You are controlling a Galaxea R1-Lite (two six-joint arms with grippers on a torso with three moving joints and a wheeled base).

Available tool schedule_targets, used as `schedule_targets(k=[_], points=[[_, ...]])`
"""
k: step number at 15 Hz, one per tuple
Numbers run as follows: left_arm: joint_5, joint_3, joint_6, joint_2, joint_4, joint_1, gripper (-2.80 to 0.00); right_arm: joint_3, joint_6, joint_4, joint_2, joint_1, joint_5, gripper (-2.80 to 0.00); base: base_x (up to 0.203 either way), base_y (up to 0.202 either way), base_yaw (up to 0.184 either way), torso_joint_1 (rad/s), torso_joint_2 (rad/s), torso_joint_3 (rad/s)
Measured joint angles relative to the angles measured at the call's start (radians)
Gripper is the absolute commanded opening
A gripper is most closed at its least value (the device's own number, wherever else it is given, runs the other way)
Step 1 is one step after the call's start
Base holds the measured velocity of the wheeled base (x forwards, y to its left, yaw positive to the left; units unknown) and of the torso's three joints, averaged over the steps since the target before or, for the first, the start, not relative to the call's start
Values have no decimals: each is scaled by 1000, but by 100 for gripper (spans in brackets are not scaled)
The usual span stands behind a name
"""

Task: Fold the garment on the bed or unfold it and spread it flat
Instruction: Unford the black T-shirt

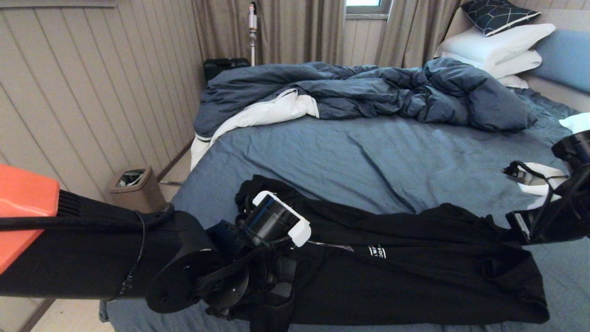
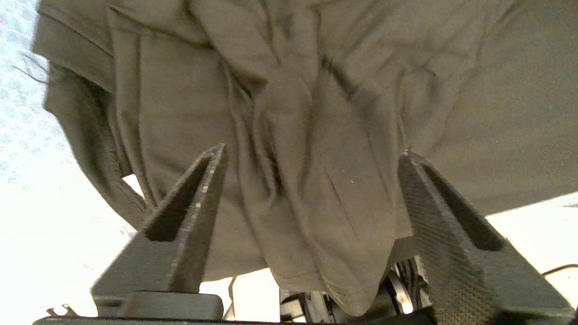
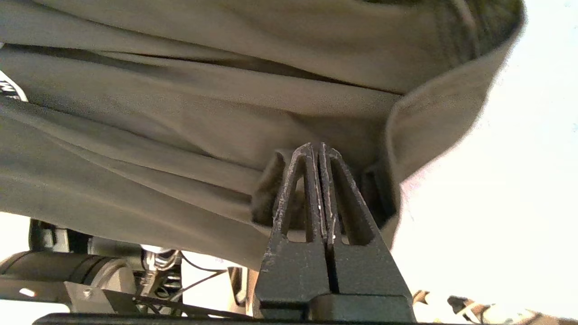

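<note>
The garment (image 1: 415,258), a black T-shirt with a small white print (image 1: 376,252), lies bunched in a long band across the near part of the bed (image 1: 368,152). Its right end rises to my right gripper (image 1: 518,226). In the right wrist view that gripper (image 3: 318,146) is shut, with folds of the garment (image 3: 180,113) gathered round its tips. My left gripper (image 2: 312,151) is open wide at the garment's left end. A loose fold of the garment (image 2: 316,90) hangs between its fingers (image 2: 198,203), unpinched. In the head view the left wrist hides those fingers.
A rumpled dark blue duvet (image 1: 368,90) with white lining lies across the far half of the bed, and white pillows (image 1: 498,44) are at the far right. A white and black camera mount sits on the right arm. A brown bin (image 1: 133,186) stands by the panelled wall.
</note>
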Motion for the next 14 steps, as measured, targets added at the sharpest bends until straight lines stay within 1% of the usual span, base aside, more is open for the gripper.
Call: schedule_targets(k=[2, 4, 6, 7, 10, 14], points=[[-4, 0, 1, -5, 10, 1, 0, 0, -1, 0, -4, 0, -26, -280, 0, 0, 0, 0, 0, 0], [-12, -11, 1, -10, 48, 4, 0, 5, -6, 0, -6, 0, -36, -280, 0, 0, 0, 0, 0, 0], [-51, -39, -1, -18, 120, 6, 0, 22, -25, -1, -10, 2, -81, -280, 0, 0, 0, 0, 0, 0], [-66, -56, -4, -23, 156, 6, 0, 22, -28, 4, -11, 4, -85, -280, 0, 0, 0, 0, 0, 0], [-72, -98, -12, -29, 221, 7, 0, 20, -38, 29, -17, 6, -86, -280, 0, 0, 0, 0, 0, 0], [-73, -121, -36, -37, 235, 8, 0, 17, -47, 29, -19, 2, -93, -280, 0, 0, 0, 0, 0, 0]])
